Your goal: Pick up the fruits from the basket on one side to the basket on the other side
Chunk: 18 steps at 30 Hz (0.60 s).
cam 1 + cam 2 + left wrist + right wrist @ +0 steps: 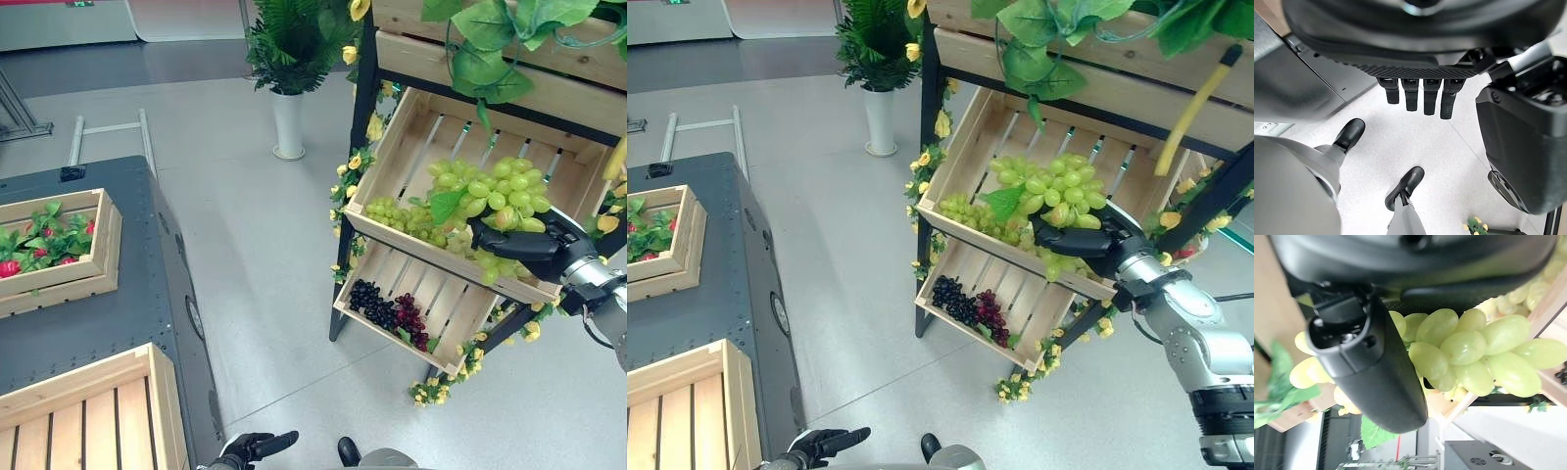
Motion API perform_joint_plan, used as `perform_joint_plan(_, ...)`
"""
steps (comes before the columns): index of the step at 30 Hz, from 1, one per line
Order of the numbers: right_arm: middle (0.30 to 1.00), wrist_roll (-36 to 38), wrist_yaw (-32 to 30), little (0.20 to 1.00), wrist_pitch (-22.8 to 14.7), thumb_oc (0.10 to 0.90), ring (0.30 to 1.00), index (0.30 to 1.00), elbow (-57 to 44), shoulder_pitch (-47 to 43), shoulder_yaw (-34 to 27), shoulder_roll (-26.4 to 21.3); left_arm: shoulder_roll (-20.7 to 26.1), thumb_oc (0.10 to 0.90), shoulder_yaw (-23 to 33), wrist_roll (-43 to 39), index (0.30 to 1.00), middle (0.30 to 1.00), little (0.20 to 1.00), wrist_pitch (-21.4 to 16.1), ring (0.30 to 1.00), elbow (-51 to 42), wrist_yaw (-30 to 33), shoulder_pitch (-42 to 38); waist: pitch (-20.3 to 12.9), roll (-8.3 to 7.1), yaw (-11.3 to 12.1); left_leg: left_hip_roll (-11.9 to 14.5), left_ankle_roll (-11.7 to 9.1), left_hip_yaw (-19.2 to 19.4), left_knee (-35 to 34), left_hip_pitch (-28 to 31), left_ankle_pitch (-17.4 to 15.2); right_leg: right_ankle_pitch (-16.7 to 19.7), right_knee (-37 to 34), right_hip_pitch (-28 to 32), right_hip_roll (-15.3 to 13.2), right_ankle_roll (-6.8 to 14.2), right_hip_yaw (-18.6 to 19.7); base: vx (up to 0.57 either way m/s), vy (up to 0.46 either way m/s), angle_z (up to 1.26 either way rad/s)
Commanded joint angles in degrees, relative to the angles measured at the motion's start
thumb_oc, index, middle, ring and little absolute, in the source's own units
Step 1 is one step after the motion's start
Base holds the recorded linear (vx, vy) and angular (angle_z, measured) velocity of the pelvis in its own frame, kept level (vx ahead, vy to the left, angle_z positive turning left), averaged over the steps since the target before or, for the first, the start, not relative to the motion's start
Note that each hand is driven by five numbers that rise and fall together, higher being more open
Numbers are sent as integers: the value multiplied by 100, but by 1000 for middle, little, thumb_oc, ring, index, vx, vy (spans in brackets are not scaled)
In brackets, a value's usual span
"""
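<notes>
Right hand (1080,238) clasping green grapes (1048,191) in upper crate (960,162), dark grapes (968,304) in lower crate (1038,315), left hand (1420,95) relaxed.

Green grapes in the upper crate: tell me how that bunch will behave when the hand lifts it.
The green grapes look loosely clustered, so they will probably sag and swing. The right hand touches only a few, so smooth round grapes may slip. The slanted upper crate may let loosened bunches slide.
</notes>
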Motion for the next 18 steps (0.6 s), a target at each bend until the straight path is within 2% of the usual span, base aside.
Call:
perform_joint_plan(1,300,-47,-390,300,-489,400,300,300,554,-1714,-612,-480,334,800,-135,147,900,900,900,-66,900,63,-36,-330,-53,-11,281,-36,157,-553,295,22,-768,-191,256,19,168,7,-211,-4,-1,4)
perform_joint_plan(4,300,-512,-400,300,-438,400,300,300,981,-1969,-356,-718,356,800,-70,35,900,900,900,-65,900,5,-17,-342,-59,-36,334,-43,157,-582,294,25,-773,-183,237,25,157,7,-236,1,7,5)
perform_joint_plan(8,300,-1319,-513,300,-643,400,300,300,1577,-2295,-5,-1166,404,800,-7,145,900,900,900,-58,900,-86,-45,-328,-70,-72,379,-46,154,-601,299,14,-766,-168,249,2,156,14,-250,-6,2,2)
perform_joint_plan(12,300,-1462,-542,300,-673,400,300,300,2056,-2576,259,-1424,471,800,10,170,900,900,900,-47,900,-134,-61,-359,-40,-110,427,-40,153,-625,315,2,-762,-158,265,-9,155,21,-272,-17,-1,4)
perform_joint_plan(18,300,-1676,-889,300,-721,400,300,300,2657,-3113,681,-1513,492,800,-45,233,900,900,900,-32,900,-169,-135,-390,-19,-116,511,-40,153,-668,314,8,-766,-153,250,2,149,14,-297,0,0,0)
